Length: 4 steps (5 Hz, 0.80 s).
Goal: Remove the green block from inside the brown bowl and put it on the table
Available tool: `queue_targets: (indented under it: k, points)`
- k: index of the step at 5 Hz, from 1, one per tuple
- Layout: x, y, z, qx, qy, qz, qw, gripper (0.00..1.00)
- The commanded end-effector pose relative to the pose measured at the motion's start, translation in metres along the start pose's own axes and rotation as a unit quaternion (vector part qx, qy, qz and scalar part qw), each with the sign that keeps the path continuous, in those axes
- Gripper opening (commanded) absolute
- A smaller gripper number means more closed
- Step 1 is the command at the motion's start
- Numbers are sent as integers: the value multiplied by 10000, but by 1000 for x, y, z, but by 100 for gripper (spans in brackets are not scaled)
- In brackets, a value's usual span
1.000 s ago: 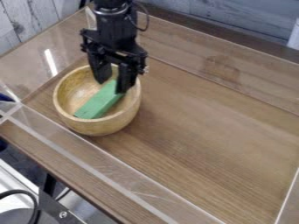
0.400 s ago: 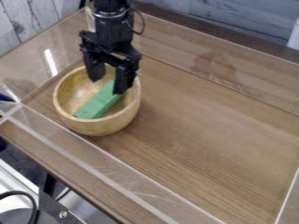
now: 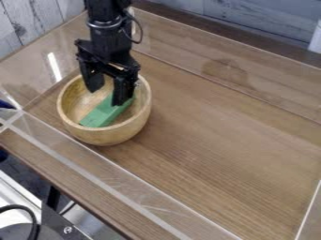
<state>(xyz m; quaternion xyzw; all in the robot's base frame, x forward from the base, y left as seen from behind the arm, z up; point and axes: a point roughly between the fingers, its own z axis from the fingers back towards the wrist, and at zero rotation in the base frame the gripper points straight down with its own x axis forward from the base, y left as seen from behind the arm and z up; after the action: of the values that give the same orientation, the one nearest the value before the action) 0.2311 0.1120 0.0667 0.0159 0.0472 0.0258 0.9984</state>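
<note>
One green block (image 3: 107,113) (bowled) — lying diagonally

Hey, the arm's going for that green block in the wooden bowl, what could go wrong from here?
1. The green block lies slanted against the brown bowl's wall, so the open gripper may close on one end only and let it tip or slip.
2. The fingers hang just inside the thick rim; going lower, one might strike the rim and shove the bowl across the table.
3. A wedged block might drag the bowl up during lifting.
</note>
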Motion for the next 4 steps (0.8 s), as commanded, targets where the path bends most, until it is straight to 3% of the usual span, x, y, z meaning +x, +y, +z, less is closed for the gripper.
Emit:
queue_targets:
  k: [1,2,4]
  points:
    - [9,4,11,15,-410,-36,9992,100]
    - [12,3,9,-57,-524,-97,9986,100]
    - [9,-2,15,2,-350,-266,9990,100]
